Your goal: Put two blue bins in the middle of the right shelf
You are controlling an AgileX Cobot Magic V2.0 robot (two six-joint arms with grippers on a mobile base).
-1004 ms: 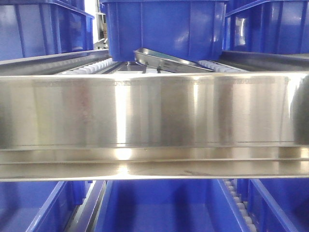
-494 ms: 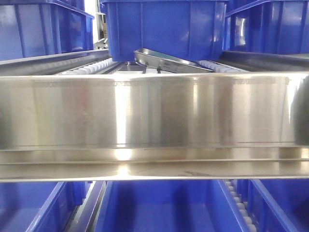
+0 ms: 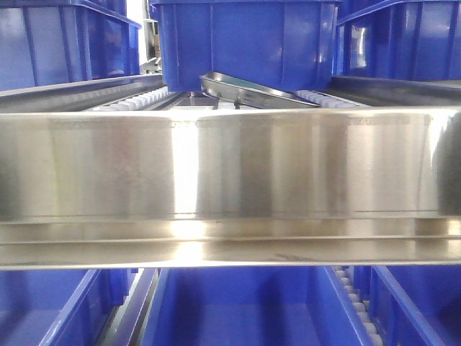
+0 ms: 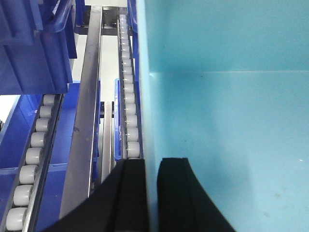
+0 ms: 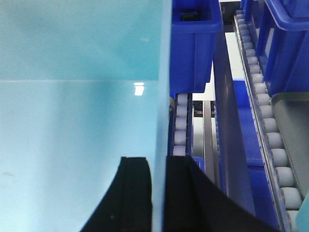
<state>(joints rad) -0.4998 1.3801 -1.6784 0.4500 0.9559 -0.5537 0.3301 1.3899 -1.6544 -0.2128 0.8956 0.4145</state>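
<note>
Two thin walls of one smooth, glossy plastic blue bin are pinched: left pincer nearly closed on one, right pincer on the opposite.

The steel shelf shows its shiny front edge; behind it, roller tracks and a tilted steel tray lie in front of a blue bin.

L gripper & R gripper: matte black fingers w/ curved outer edges, flat inner faces.
</note>
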